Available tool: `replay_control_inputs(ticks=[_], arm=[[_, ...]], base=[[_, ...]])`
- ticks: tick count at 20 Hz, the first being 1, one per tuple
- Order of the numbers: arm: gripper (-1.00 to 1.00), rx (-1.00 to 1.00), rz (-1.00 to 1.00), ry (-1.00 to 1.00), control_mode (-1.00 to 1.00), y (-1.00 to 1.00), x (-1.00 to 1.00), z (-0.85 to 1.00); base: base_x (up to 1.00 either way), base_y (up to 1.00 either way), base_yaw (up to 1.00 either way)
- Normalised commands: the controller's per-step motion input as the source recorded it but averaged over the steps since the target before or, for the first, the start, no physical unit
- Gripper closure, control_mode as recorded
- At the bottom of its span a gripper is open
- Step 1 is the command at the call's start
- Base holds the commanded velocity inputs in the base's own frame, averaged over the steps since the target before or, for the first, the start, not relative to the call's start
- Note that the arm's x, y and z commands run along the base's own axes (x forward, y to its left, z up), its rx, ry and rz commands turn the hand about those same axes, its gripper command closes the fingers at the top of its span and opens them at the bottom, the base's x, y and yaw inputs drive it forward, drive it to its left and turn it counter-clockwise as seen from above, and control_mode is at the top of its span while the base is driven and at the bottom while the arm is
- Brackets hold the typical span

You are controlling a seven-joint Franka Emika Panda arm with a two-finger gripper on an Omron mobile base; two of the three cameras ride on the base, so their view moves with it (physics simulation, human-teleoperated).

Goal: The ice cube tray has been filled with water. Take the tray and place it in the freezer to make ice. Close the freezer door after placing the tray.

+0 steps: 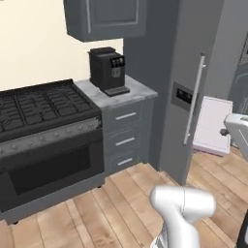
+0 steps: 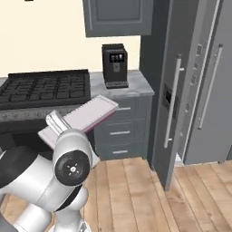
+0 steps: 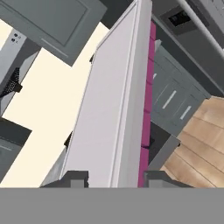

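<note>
The ice cube tray (image 3: 109,118) looks like smooth matt plastic, pale pinkish-white on top with a deeper magenta underside. The freezer door (image 1: 189,63) has a flat matt grey finish, and its long handle (image 1: 194,99) looks like brushed silver metal. The floor (image 1: 126,208) shows light wood planks. The counter (image 1: 116,94) resembles mottled grey stone. The coffee machine (image 1: 107,69) is dull black plastic.

Cream wall (image 1: 34,43), plank floor (image 1: 121,203), black range (image 1: 43,126), grey drawers (image 1: 126,140)

Flat, even brightness everywhere, no clear light source. Shadows are barely there, no glare. Everything looks slightly soft and low-resolution, edges undistorted.
</note>
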Motion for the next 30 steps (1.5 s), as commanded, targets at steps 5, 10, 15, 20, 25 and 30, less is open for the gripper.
replay_control_inputs(ticks=[5,10,15,20,25,30], arm=[[1.0,0.0,0.0,0.0,1.0,0.0,0.0,0.0],[1.0,0.0,0.0,0.0,1.0,0.0,0.0,0.0],[1.0,0.0,0.0,0.0,1.0,0.0,0.0,0.0],[1.0,0.0,0.0,0.0,1.0,0.0,0.0,0.0],[1.0,0.0,0.0,0.0,1.0,0.0,0.0,0.0],[1.0,0.0,0.0,0.0,1.0,0.0,0.0,0.0]], base=[[0.05,-1.0,0.49],[-0.05,-1.0,0.42],[-0.61,-0.99,0.15],[-0.85,-0.44,-0.03],[0.14,-0.25,-0.58],[0.0,-0.03,-0.82]])
